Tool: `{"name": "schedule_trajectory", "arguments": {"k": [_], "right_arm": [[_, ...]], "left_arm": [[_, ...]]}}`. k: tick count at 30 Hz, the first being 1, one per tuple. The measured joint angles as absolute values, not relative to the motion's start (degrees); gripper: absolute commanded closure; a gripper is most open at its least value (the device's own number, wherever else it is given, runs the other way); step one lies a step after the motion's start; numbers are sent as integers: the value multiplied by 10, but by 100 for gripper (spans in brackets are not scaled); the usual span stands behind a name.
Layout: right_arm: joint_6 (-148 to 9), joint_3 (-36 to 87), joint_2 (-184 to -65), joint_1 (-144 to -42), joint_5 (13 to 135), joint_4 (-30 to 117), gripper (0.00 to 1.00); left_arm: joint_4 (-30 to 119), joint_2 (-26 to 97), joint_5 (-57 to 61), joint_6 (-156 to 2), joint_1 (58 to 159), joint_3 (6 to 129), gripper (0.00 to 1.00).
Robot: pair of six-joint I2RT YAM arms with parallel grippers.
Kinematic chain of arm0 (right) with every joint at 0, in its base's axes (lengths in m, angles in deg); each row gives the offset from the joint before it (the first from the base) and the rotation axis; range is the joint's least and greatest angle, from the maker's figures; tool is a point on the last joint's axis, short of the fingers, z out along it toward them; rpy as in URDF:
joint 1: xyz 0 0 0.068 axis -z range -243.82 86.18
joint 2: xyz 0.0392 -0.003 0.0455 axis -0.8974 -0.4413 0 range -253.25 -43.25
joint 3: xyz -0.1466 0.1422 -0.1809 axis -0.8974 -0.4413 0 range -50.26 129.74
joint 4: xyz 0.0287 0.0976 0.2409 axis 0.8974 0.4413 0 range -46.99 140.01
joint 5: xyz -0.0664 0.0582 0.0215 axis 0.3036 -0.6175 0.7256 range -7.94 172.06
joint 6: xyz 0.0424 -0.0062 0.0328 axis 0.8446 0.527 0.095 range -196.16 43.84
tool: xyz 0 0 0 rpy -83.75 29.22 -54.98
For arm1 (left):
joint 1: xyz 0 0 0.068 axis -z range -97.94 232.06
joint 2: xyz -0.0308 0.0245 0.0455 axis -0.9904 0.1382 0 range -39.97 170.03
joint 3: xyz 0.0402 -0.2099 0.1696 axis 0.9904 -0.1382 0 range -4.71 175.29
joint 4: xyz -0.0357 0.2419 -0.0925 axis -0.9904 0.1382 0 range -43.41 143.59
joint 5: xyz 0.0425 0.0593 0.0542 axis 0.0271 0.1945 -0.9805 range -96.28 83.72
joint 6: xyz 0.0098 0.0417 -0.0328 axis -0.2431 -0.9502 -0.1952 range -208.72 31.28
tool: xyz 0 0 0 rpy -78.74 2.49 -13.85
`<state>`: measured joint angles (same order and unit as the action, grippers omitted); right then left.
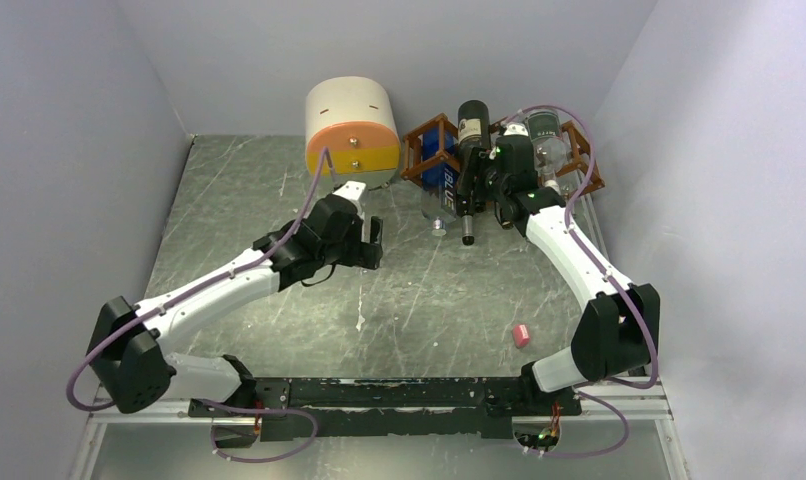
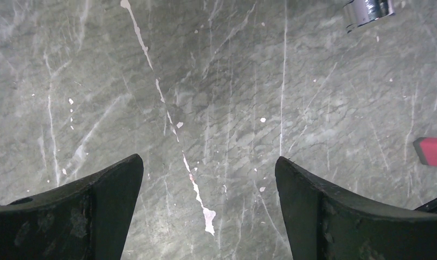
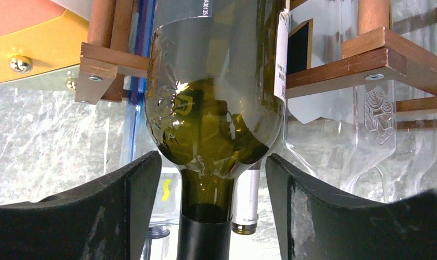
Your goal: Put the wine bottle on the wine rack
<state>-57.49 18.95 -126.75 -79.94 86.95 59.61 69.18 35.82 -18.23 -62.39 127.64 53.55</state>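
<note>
The wine bottle (image 1: 470, 150) is dark green with a grey label and a black foil neck. It lies in the reddish-brown wooden wine rack (image 1: 415, 150) at the back, neck pointing to the near side. In the right wrist view the wine bottle's shoulder (image 3: 213, 124) and neck sit between my right gripper's (image 3: 212, 157) open fingers, which stand clear of the glass on both sides; the wine rack's bars (image 3: 379, 59) flank it. My right gripper (image 1: 482, 195) is at the wine bottle's neck. My left gripper (image 1: 364, 235) is open and empty over bare table, also shown in the left wrist view (image 2: 208, 158).
A cream-and-orange drawer cabinet (image 1: 351, 130) stands left of the rack. A blue-labelled plastic bottle (image 1: 441, 175) and a clear glass bottle (image 1: 547, 145) also lie in the rack. A second neck with silver foil (image 3: 244, 200) shows beside the wine bottle. A small pink block (image 1: 521, 335) lies on the table.
</note>
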Motion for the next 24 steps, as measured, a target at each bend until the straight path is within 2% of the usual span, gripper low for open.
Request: {"name": "schedule_trajectory", "arguments": {"k": [3, 6, 13, 24], "right_arm": [[-576, 189, -1267, -799, 871, 596, 19], [-577, 189, -1261, -799, 876, 602, 1], [-550, 192, -1194, -799, 903, 658, 0], [-462, 124, -931, -799, 968, 765, 0]], "left_arm": [[690, 337, -188, -625, 1276, 532, 5], [689, 313, -196, -626, 1276, 532, 5], [690, 235, -222, -639, 1276, 529, 5], [729, 93, -282, -692, 1276, 568, 5]]}}
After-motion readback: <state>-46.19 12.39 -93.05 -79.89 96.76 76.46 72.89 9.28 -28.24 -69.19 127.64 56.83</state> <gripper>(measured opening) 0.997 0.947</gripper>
